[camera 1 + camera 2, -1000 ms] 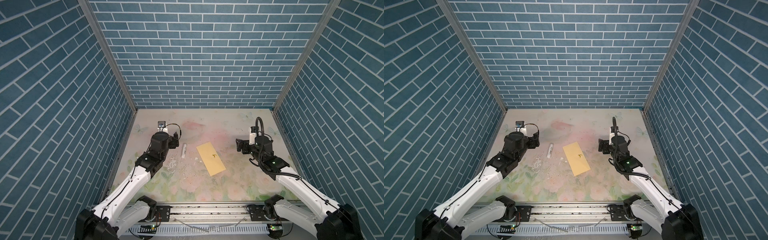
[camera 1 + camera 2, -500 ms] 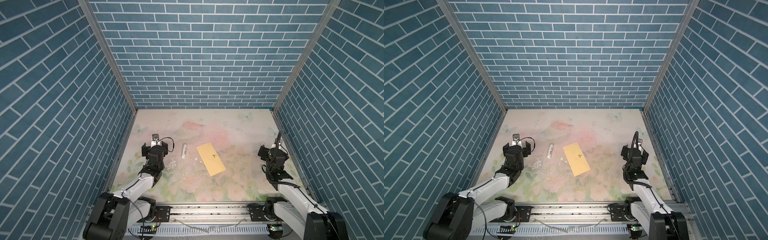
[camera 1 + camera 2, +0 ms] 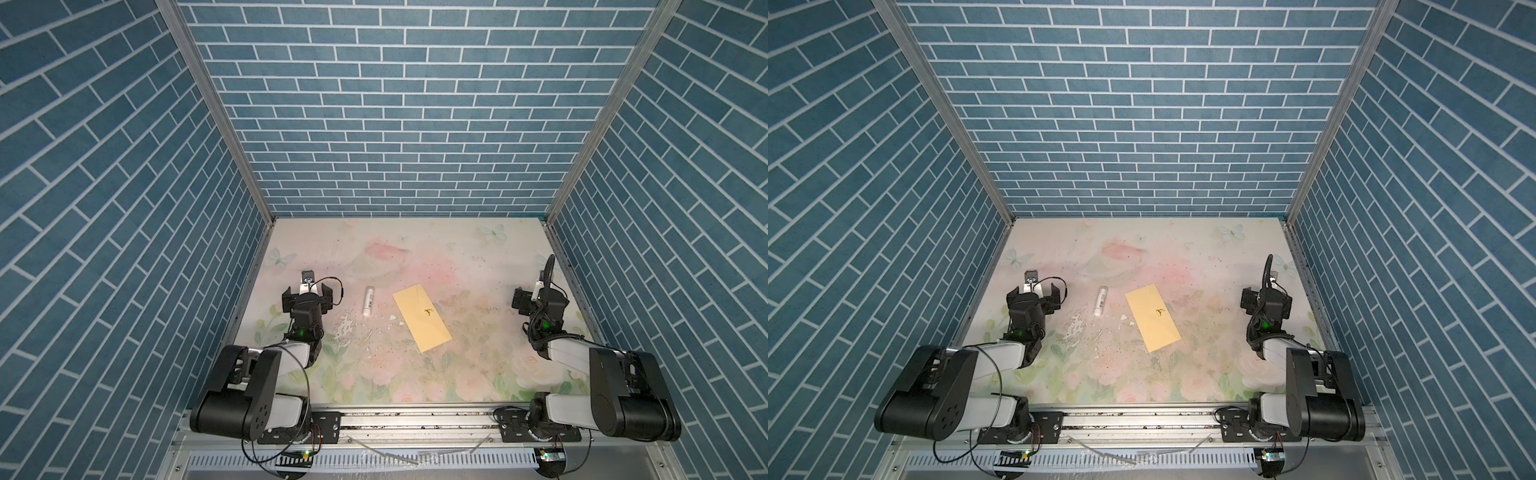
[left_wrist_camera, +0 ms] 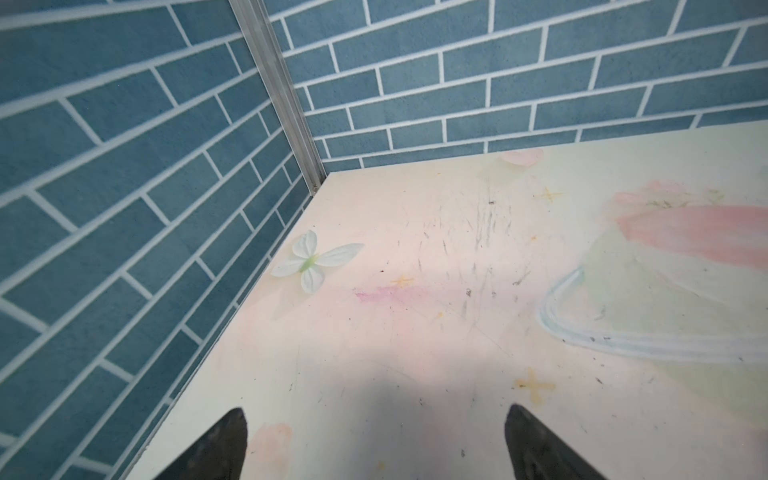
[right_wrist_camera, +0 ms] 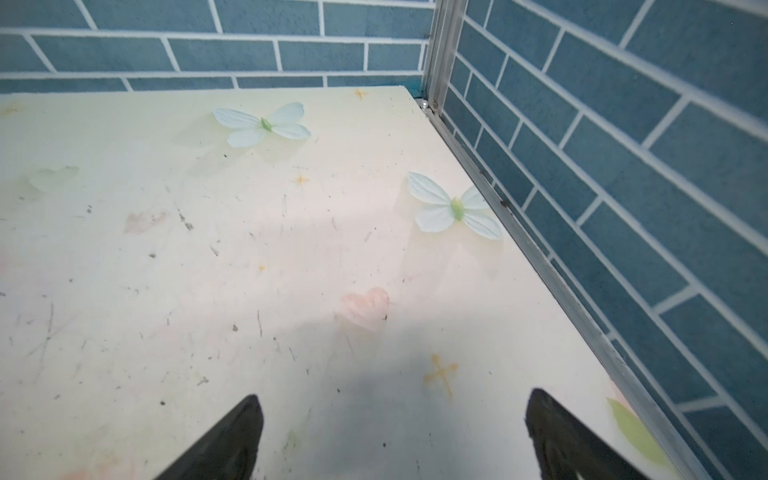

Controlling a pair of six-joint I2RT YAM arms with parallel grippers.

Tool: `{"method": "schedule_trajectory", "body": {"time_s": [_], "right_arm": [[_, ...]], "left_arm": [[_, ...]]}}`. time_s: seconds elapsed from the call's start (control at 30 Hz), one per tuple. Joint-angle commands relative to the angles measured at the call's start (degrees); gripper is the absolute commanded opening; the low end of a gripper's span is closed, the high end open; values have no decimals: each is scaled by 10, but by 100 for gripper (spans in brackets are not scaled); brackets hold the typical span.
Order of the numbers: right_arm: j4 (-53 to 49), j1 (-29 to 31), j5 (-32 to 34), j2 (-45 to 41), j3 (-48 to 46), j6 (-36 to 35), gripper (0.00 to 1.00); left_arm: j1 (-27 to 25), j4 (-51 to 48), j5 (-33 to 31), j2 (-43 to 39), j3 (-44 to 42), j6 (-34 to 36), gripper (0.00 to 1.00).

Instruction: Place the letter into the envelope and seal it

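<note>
The pale-yellow envelope lies flat and slanted on the middle of the floral table, with a small dark mark near its centre. No other letter is not in view in any frame. In both top views my left gripper stands open near the left wall, well apart from the envelope. My right gripper stands open by the right wall. In the wrist views the left gripper and the right gripper show only bare table between their fingers.
A small white tube lies between the left gripper and the envelope, with white scraps on the table in front of it. Blue brick-patterned walls and metal corner posts enclose the table on three sides.
Both arms have pulled back from the middle toward the front and the side walls and folded low. The envelope and the tube have stayed in place.
</note>
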Motion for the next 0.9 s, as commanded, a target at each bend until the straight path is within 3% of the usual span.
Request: {"method": "schedule_trajectory", "body": {"time_s": [0.0,0.1,0.2,0.27,0.37,0.5,0.7,0.87], "right_arm": [[-5,-10,-49,0,22,-21,98],[-5,-11,-67,3,25,-16,98],[105,-14,-110,30,-3,8,96],[102,-17,-104,55,8,15,95],[176,-20,-129,122,2,11,97],[119,-24,-123,119,27,17,98],[126,-23,-122,125,28,16,98],[121,-23,-119,122,28,15,99]], "left_arm": [[8,49,30,25,10,7,97],[11,58,45,46,15,10,97],[14,73,56,64,16,11,97],[15,70,59,65,17,11,98],[18,62,67,64,20,12,98],[24,27,84,64,37,11,100],[54,-48,150,67,76,-4,100],[56,-49,152,67,77,-4,100]]}}
